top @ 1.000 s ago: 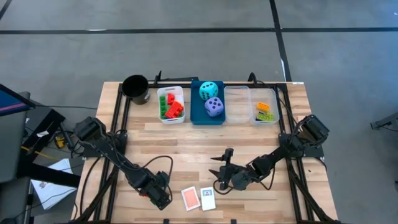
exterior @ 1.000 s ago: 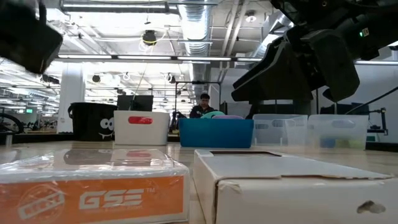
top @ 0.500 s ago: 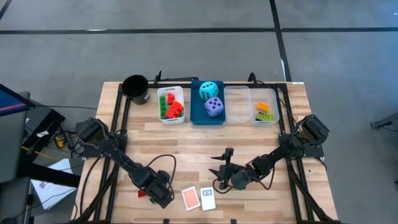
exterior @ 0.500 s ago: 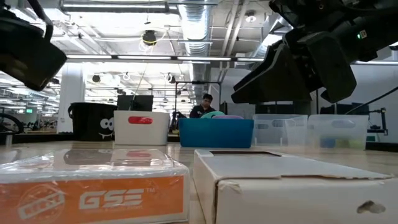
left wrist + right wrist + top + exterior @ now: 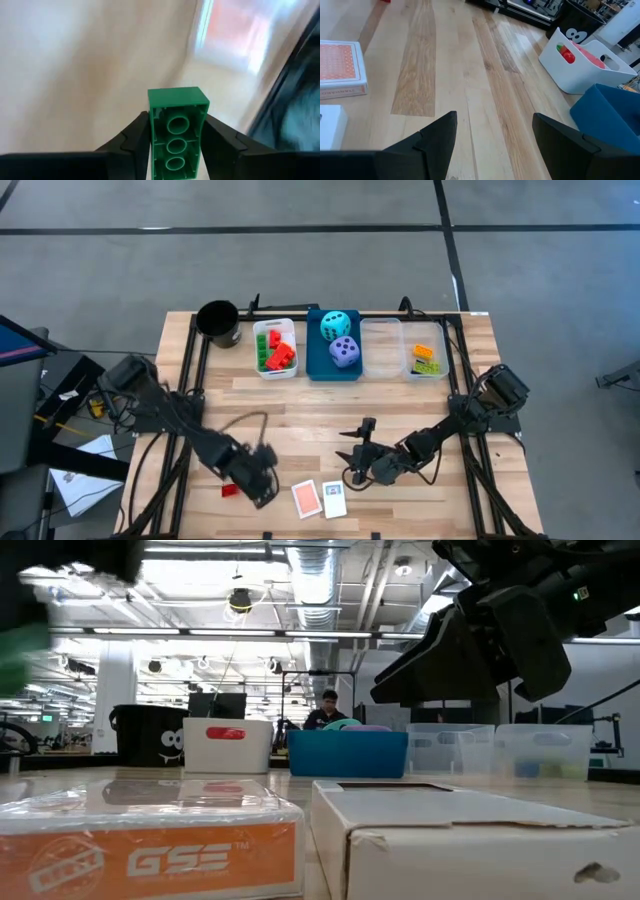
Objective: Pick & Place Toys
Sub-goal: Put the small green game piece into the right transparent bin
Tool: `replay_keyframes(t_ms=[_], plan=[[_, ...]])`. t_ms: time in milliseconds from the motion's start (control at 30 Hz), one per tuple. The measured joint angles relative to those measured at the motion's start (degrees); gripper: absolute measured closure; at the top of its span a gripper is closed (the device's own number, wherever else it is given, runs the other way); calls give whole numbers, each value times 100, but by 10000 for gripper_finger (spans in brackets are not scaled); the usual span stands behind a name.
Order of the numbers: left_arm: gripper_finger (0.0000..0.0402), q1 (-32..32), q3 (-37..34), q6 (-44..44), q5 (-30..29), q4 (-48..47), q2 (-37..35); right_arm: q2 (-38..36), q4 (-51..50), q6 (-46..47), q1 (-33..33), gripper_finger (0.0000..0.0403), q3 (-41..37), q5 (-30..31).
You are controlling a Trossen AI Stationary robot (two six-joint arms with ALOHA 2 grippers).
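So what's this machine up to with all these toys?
It is sorting toys into bins. The left gripper is closed on a green brick, near the table's front edge, with a red brick lying beside it. The right gripper waits open over the wood, near two card boxes. At the back, a white bin holds bricks and a blue bin holds two dice.

The only readable text — "GSE" in white letters — stands on the orange card box (image 5: pixel 150 845).
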Motion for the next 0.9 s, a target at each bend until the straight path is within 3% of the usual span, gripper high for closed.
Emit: replay_keyframes(t_ms=[233, 367, 500, 633, 767, 900], plan=[[273, 204, 0, 1624, -3490, 712, -977, 0, 115, -37, 1, 148, 0, 100], [273, 199, -328, 3354, -4955, 2385, -1192, 0, 596, -648, 64, 148, 0, 749], [273, 288, -949, 5266, -5661, 4798, -1202, 0, 1775, -2400, 238, 148, 52, 1655], [273, 504, -1654, 6571, -5286, 7237, -1205, -2, 3480, -4550, 341, 148, 267, 1812], [273, 829, -2258, 7420, -3741, 9529, -1205, -2, 4892, -5878, 212, 148, 518, 1338], [273, 1210, -2578, 7606, -2229, 10935, -1206, -9, 5424, -6298, 22, 148, 695, 815]])
